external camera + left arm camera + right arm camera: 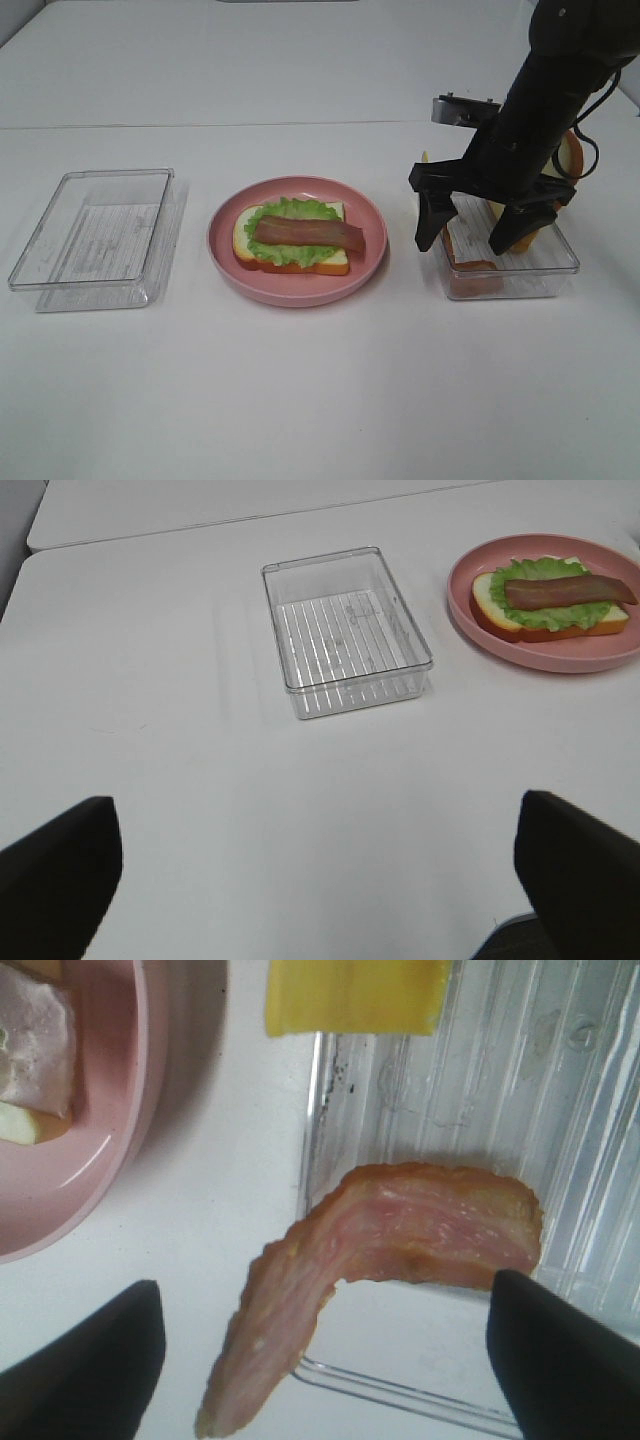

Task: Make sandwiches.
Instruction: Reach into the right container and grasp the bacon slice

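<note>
The table (300,400) is plain white and the plate (297,290) solid pink. The bread slice (243,232) is white with an orange-brown crust. The lettuce (292,209) is bright green and ruffled, and the bacon strip (305,234) is reddish brown. The left tray (100,240) and the right tray (545,265) are clear, their floors ribbed with fine parallel lines. The second bacon strip (400,1230) is pink, streaked paler, with brown edges. The cheese slice (355,995) is flat yellow.
</note>
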Motion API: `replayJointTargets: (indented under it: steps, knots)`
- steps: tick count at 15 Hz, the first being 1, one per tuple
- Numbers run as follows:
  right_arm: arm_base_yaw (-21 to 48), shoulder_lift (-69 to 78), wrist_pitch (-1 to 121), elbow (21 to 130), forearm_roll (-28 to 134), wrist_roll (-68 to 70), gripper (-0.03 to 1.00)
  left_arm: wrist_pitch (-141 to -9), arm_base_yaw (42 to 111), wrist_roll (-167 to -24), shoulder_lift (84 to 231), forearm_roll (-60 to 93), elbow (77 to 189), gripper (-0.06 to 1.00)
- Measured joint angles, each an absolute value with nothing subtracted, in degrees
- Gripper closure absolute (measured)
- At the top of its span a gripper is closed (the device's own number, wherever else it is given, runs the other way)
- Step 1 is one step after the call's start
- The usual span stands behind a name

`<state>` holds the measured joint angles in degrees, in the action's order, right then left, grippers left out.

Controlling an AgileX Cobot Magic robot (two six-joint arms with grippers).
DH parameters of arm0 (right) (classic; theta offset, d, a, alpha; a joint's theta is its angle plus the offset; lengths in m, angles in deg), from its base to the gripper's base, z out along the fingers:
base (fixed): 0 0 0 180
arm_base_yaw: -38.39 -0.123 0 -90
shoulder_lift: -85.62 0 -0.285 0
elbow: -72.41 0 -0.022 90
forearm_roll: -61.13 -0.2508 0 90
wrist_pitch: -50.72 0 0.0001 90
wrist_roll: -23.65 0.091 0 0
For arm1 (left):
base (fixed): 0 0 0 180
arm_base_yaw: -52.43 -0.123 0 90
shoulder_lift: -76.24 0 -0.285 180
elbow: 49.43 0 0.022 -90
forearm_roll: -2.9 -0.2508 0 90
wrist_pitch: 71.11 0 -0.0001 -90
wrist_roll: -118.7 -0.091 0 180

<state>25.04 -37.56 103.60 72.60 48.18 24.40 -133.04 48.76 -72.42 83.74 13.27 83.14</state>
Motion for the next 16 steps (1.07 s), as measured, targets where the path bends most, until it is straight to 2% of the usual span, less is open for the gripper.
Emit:
replayJointTargets:
  steps: [3, 12, 14, 15, 16]
  knots:
    - [25.0, -37.6, 103.3, 72.6, 48.4, 24.4, 0.27, -133.0, 48.8, -72.4, 83.7, 13.3, 83.1, -0.05]
    - [25.0, -37.9, 103.3, 72.6, 47.8, 24.4, 0.5, -133.0, 48.8, -72.4, 83.7, 13.3, 83.1, -0.05]
    - [25.0, -37.9, 103.4, 72.6, 47.3, 24.4, 0.62, -133.0, 48.8, -72.4, 83.7, 13.3, 83.1, -0.05]
    - [25.0, -37.9, 103.9, 72.6, 47.0, 24.4, 0.77, -133.0, 48.8, -72.4, 83.7, 13.3, 83.1, -0.05]
    - [25.0, -37.9, 103.9, 72.6, 46.7, 24.4, 0.86, -133.0, 48.8, -72.4, 83.7, 13.3, 83.1, -0.05]
